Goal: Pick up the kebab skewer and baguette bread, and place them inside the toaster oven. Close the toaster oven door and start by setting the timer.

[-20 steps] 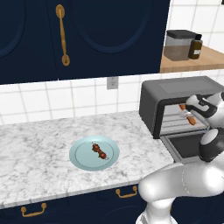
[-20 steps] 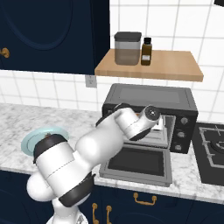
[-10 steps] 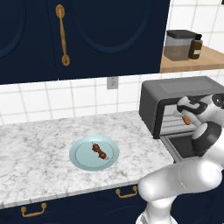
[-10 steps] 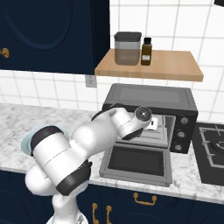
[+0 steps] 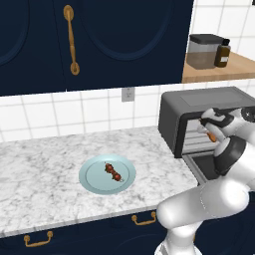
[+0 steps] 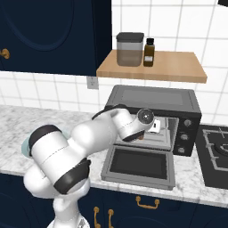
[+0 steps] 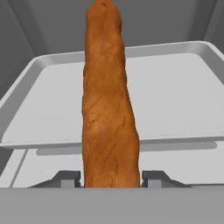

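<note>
While over the toaster oven [image 5: 199, 117] tray [image 7: 175, 109], hand [image 7: 111, 179] clamped on baguette bread [image 7: 107, 109].

Navy cabinets [image 5: 99, 40], marble counter [image 5: 45, 169]

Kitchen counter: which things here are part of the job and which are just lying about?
Job: baguette bread in the gripper, kebab skewer, toaster oven, toaster oven door.
Lying about: plate, canister, bottle, stove.
</note>
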Motion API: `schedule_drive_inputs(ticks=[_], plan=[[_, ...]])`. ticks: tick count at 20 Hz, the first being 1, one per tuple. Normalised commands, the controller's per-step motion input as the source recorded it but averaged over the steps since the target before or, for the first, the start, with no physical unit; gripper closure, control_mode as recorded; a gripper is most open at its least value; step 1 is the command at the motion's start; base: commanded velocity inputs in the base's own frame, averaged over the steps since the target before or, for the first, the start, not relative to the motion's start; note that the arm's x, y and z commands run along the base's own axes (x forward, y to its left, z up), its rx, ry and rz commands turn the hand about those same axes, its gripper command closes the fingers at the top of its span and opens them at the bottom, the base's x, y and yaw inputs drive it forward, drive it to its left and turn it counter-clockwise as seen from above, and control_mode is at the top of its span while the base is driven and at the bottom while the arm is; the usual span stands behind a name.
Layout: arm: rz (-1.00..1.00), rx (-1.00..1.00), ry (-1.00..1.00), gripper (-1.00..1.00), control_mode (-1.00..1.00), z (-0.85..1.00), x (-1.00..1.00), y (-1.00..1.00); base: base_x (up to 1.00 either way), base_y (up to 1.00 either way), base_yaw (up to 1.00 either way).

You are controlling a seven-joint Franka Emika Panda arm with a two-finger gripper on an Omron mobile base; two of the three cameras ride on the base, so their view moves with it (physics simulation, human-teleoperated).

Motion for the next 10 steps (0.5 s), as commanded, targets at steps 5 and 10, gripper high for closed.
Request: schedule_drive_inputs(ticks=[5,10], plan=[[0.00,0.00,0.00,-1.00,-1.00,0.00,0.00,0.00,0.00,0.00,0.00],[0.00,0.00,0.00,-1.00,-1.00,0.09,-0.40,-0.08,0.00,0.00,0.00]])
